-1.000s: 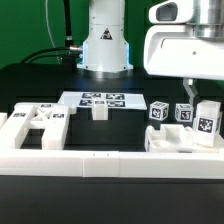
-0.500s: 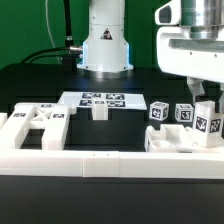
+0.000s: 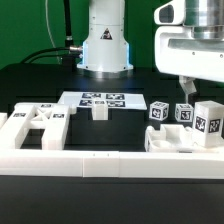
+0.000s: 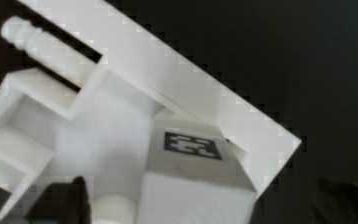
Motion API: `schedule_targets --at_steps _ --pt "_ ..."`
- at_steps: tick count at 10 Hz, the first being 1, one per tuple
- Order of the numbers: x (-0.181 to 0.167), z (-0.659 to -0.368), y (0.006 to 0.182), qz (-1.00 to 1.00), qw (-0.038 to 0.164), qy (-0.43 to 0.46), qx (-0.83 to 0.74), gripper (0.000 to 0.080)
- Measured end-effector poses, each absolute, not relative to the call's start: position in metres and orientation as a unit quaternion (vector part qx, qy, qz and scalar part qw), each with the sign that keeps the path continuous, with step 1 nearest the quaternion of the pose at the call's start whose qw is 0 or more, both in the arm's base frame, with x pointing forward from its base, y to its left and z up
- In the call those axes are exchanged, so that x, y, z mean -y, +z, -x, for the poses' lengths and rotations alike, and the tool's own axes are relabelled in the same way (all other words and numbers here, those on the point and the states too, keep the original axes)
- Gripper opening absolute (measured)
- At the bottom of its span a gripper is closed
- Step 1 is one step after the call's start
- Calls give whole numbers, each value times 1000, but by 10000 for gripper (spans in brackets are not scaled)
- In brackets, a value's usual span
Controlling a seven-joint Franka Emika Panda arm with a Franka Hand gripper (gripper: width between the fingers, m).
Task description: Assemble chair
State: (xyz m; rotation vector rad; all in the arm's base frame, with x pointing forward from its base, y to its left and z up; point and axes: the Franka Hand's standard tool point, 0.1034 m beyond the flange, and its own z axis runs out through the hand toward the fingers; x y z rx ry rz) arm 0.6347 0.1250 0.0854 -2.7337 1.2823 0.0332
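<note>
A long low white border wall [image 3: 60, 165] runs along the desk's front edge and hides the foot of some things close behind it. Farther back, near the middle of the desk, lies the marker board [image 3: 103, 98], flat, with the arm's white base [image 3: 105, 40] rising behind it and dark cables [image 3: 65, 30] hanging beside that. Nothing stands between the gripper and the parts below it.

The desk [image 3: 30, 85] is matte black. Behind it hangs a green backdrop [image 3: 25, 25].

The chair is in loose matte white pieces, each carrying small black-and-white tags. An open frame part [image 3: 35, 122] lies toward the exterior view's left corner, just behind the wall. A short post [image 3: 99, 110] stands at the marker board's near edge. Toward the exterior view's right, two small blocks [image 3: 159, 111] [image 3: 184, 112] stand side by side, and beside them a tall post [image 3: 207, 118] stands upright on a flat slab [image 3: 172, 140].

The gripper [image 3: 204, 94] hangs over the tall post with its jaws spread wide and nothing in them. One dark finger [image 3: 187, 88] is clear of the post; the other is cut off by the picture's edge. The wrist view shows a white tagged piece [image 4: 140, 100] close below on black.
</note>
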Motion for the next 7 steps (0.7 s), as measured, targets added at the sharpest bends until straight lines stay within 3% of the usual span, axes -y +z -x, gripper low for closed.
schedule_targets --at_steps 2,4,7 --pt "-124 -634 84 945 54 5 -324 647" --pt "-123 -631 84 977 26 -1 -213 649" --pt "-123 -632 84 997 15 -7 -78 649"
